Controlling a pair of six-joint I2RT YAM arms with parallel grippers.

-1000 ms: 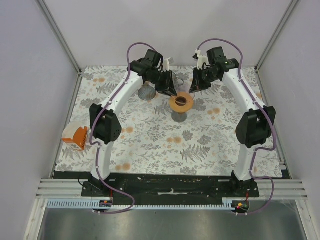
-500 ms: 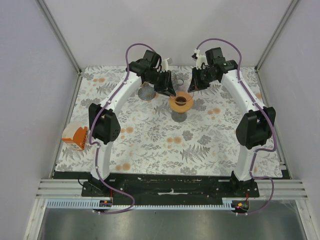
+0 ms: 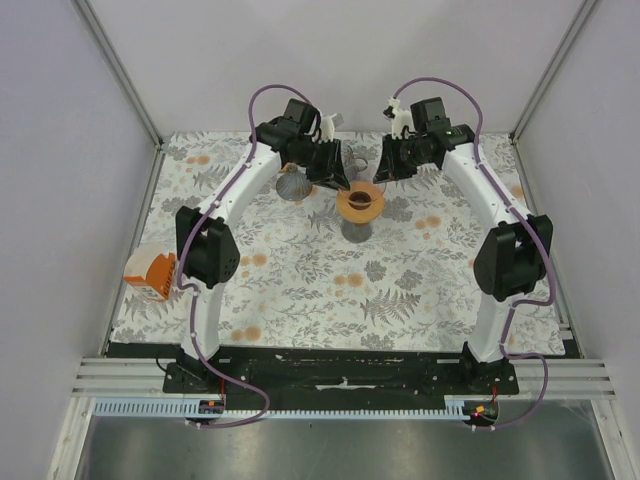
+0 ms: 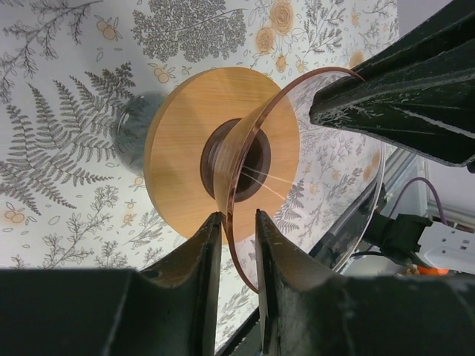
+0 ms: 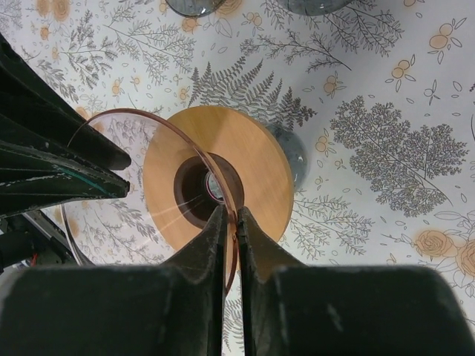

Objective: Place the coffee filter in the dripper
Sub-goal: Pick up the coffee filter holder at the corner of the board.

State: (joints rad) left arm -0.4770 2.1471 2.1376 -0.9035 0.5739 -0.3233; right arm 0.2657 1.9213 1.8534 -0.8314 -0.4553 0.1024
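Observation:
The dripper (image 3: 360, 203) is an orange ring with a dark centre hole, standing on a dark glass base mid-table. It also shows in the left wrist view (image 4: 185, 148) and the right wrist view (image 5: 252, 156). Over it sits a clear cone with a thin copper-coloured rim (image 4: 283, 88) (image 5: 178, 132). My left gripper (image 3: 340, 178) (image 4: 237, 215) pinches that rim on one side, and the rim slants across the gap between its fingers. My right gripper (image 3: 383, 172) (image 5: 232, 210) holds the opposite side, jaws nearly together. The coffee filter is that clear cone.
A dark grey ribbed cone (image 3: 291, 184) stands just left of the left gripper. An orange-and-white packet (image 3: 150, 273) lies at the cloth's left edge. Two glass items (image 5: 197, 6) sit beyond the dripper. The back wall is close behind both wrists.
Both wrists have shifted slightly to the left. The dripper sits a touch further left. Both grippers stay on the rim.

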